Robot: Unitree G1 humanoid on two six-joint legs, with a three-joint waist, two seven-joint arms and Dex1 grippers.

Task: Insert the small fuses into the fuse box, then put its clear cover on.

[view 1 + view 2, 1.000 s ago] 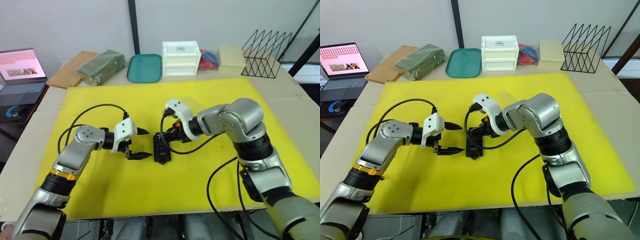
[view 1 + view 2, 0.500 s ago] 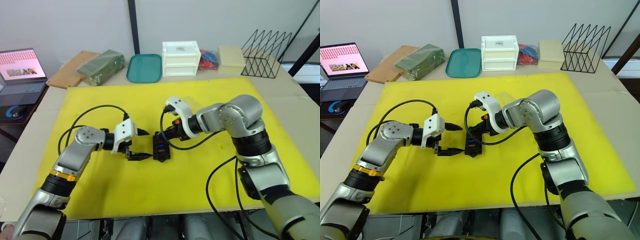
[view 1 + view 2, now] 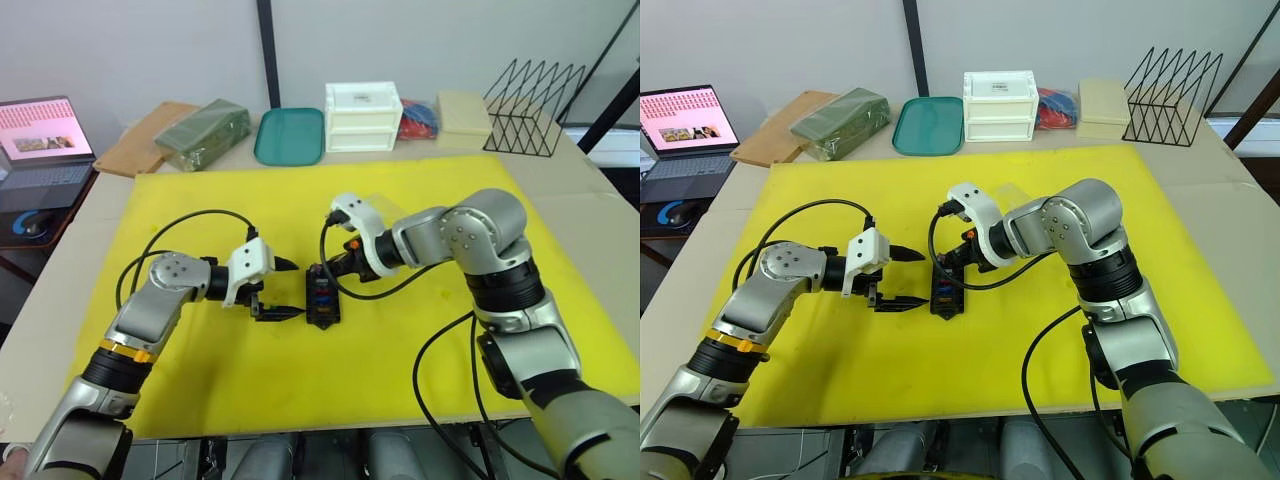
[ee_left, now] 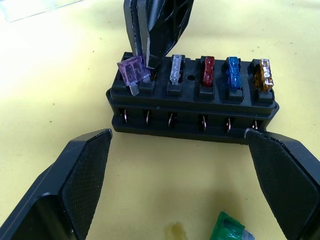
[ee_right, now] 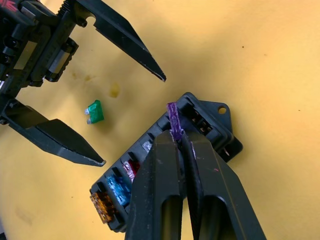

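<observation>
Little has shifted over the last second: the right gripper (image 5: 180, 145) has closed over the fuse box (image 4: 192, 102), and the left arm holds the same pose. That gripper is clenched on the purple fuse (image 4: 131, 71), pinching its upper edge so the blades point down at the end slot of the near row; the fuse sits tilted and is not seated yet, so pressing it home seems to be the step in hand. Beside it in that row stand a clear fuse (image 4: 176, 69), a red fuse (image 4: 208, 70), a blue fuse (image 4: 233, 73) and an amber fuse (image 4: 263, 74). The left gripper (image 3: 284, 290) waits just beside the box with its two fingers spread wide and empty, probably ready to brace the box against sliding on the yellow mat (image 3: 420, 380). A green fuse (image 5: 93, 111) lies loose on the mat between those open fingers, not yet inserted. A clear cover (image 4: 35, 6) appears to lie on the mat beyond the box, though only its edge is visible.
</observation>
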